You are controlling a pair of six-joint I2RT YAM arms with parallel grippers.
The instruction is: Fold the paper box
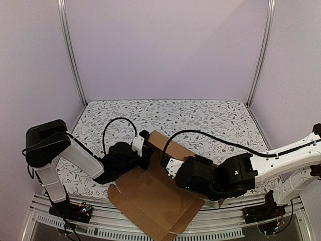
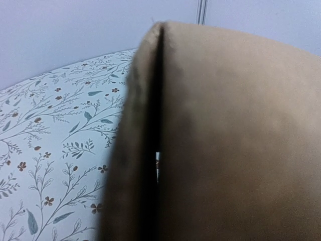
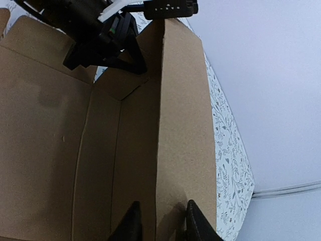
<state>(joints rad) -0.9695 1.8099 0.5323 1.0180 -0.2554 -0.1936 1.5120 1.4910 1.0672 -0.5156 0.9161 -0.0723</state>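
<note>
One wall [image 3: 185, 125] of the box [image 1: 150, 201] stands up from the otherwise flat brown sheet. The sheet lies at the near edge of the table [image 1: 210, 118], between the two arms, with its front corner hanging out past the edge. The raised wall runs along the back of the sheet, and the wide panel in front of it lies flat. At the wall's far end a small corner flap [image 3: 118, 83] leans inward. The left gripper [image 1: 143, 148] is at that end with its jaws pressed together, and from the right wrist view it looks to be pinching the box at that corner. Its own camera shows only cardboard close up, a doubled layer with a dark slit, so the contact itself is hidden. The right gripper [image 3: 161, 223] straddles the wall's edge at the nearer end, one of its fingers [image 3: 194, 221] on the outer face and the other on the inner. They are spread a little with a gap showing, so I'd say it is not clamping. I judge the step to be raising and doubling over the back wall, early in the fold, with the rest of the sheet flat. The next move calls for the left hold to steady the corner while the right closes on the wall and rolls it inward along its crease, without letting the sheet slide off the table.
</note>
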